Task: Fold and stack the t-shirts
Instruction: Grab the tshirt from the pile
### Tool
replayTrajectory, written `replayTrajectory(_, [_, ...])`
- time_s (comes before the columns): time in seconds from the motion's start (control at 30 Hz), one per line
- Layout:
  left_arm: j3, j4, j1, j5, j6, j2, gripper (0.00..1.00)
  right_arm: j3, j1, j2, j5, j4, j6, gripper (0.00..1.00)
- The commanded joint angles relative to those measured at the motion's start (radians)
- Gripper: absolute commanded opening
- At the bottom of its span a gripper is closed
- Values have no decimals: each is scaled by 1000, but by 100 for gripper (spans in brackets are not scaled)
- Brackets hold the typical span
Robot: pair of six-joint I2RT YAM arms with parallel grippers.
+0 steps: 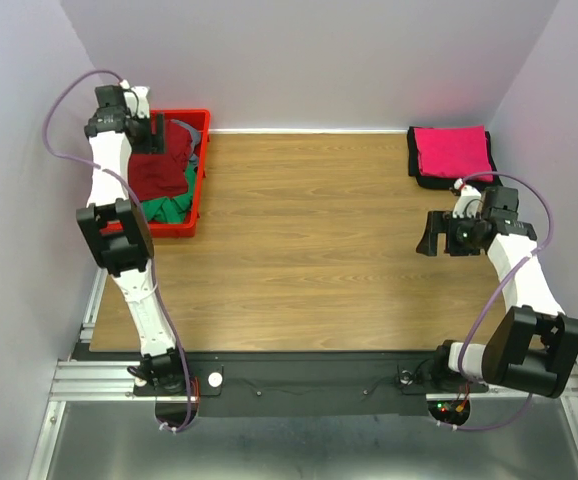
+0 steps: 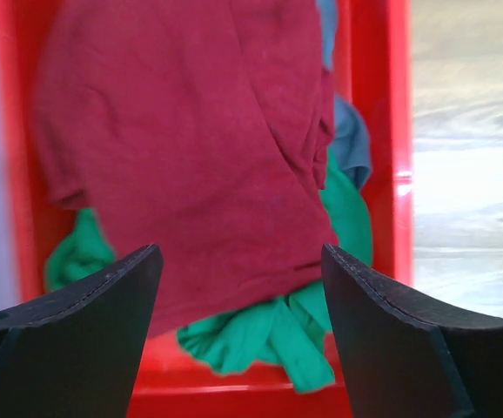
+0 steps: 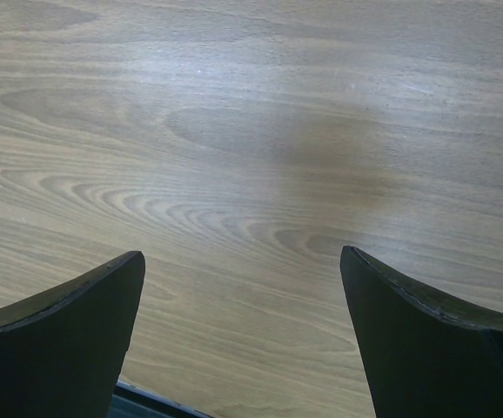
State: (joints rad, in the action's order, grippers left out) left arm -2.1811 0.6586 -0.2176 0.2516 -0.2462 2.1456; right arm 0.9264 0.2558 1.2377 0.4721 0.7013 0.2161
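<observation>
T-shirts (image 1: 164, 180) lay crumpled in the red bin (image 1: 201, 185) at the far left of the surface (image 1: 309, 230): a dark red t-shirt (image 2: 182, 148) on top, with a green t-shirt (image 2: 269, 335) and a blue t-shirt (image 2: 352, 144) beneath. At the far right, a folded pink t-shirt (image 1: 451, 150) sat on a folded black garment (image 1: 439, 181). I judged two done and at least three left. My left end effector (image 2: 240, 261) hovered over the bin, wide open, holding nothing. My right end effector (image 3: 243, 261) hung over bare wood, equally open and empty.
</observation>
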Motion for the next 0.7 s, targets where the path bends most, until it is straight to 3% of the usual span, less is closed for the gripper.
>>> replayTrajectory(0.0, [-85, -11, 6, -18, 14, 34, 84, 31, 8, 19, 2, -48, 0, 100])
replayTrajectory(0.2, [-144, -62, 11, -69, 33, 171, 78, 49, 8, 49, 0, -46, -6, 100])
replayTrajectory(0.3, [-166, -74, 21, -94, 30, 212, 66, 58, 8, 57, -15, -45, -6, 100])
replayTrajectory(0.5, [-203, -106, 29, -94, 21, 194, 25, 63, 8, 57, -23, -43, -11, 100])
replayTrajectory(0.53, [-200, -122, 29, -94, 19, 172, 8, 61, 8, 57, -23, -43, -11, 100])
replayTrajectory(0.57, [-203, -128, 29, -94, 16, 160, 0, 60, 8, 57, -21, -43, -9, 100])
replayTrajectory(0.67, [-201, -151, 29, -83, 7, 103, 0, 58, 8, 54, -20, -42, -12, 100])
